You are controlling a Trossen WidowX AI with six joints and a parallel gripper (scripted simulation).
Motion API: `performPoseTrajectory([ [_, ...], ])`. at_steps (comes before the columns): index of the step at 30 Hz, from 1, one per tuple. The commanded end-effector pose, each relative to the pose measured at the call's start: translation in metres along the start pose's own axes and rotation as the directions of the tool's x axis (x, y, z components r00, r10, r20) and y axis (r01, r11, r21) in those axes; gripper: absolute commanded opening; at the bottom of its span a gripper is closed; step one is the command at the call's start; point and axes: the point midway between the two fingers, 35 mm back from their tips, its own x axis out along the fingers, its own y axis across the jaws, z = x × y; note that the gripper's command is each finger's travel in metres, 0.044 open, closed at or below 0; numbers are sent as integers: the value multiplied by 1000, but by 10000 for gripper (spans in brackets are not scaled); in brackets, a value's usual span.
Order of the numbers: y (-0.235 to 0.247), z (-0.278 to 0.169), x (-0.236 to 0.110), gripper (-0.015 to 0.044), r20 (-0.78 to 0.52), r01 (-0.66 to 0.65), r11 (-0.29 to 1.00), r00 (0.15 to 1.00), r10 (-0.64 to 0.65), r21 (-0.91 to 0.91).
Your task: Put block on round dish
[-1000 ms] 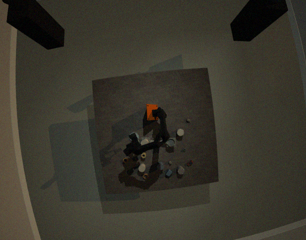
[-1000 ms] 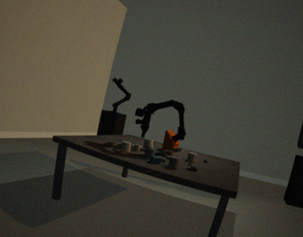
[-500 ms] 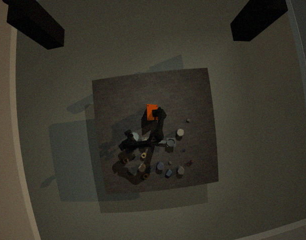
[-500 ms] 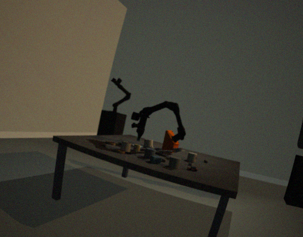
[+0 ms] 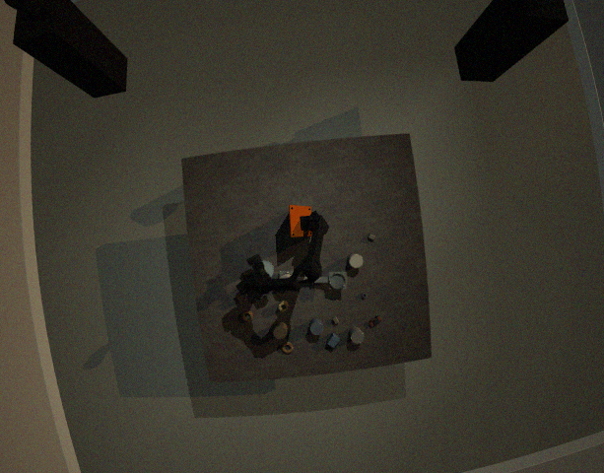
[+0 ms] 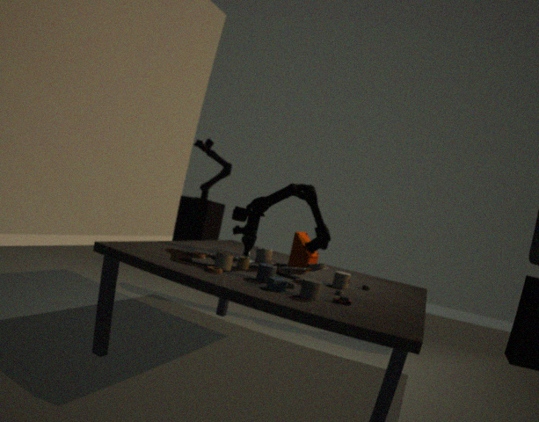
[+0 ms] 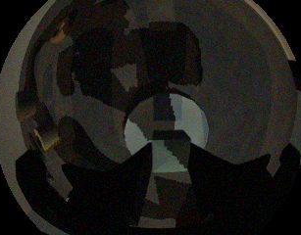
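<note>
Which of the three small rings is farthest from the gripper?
The ring nearest the table's bottom edge in the top view, just below a tan cylinder; the other two lie closer to the gripper.
</note>
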Motion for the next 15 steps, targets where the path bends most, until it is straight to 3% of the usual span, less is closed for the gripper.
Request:
performPoseTrajectory([
  [1, 0, -2, 9, 0, -9, -1, 1000, 1000, 1, 7],
  [7, 0, -3, 16, 0, -9, -1, 1000, 1000, 1, 7],
  [15, 0, 0, 11, 210, -2, 1, 1000, 1000, -1, 0],
])
